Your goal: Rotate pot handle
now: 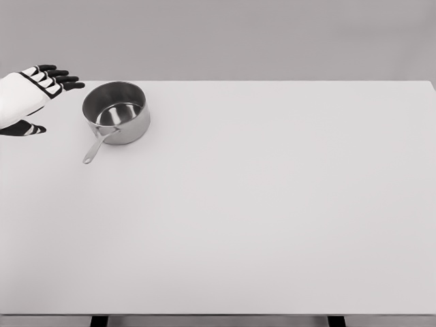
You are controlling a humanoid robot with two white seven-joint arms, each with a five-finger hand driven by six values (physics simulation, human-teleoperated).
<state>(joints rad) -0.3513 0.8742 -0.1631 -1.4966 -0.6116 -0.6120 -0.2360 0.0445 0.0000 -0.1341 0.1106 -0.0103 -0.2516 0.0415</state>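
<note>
Approach step, by the look of it: nothing gripped yet. Left hand (42, 87) at the upper left edge of the frame, fingers spread and relaxed, holding nothing, thumb hanging lower at the far left. Near the pot (117, 111) but apart from it, a clear gap between fingertips and rim. Pot upright on the white surface (272, 204) in the upper left of the frame, empty inside as far as can be seen. Handle (97, 144) sticking out toward the lower left, tip resting on the surface or somewhere above it, cannot tell which.

Next move, as a judgement: bring the hand down and right to the handle, close around it or push against its side, then swing it about the pot's middle. Calls for contact low on the handle, well out from the body, so the pot turns rather than slides.

Count: one pot, one handle, one hand in view, one surface. Right hand nowhere in the frame.
</note>
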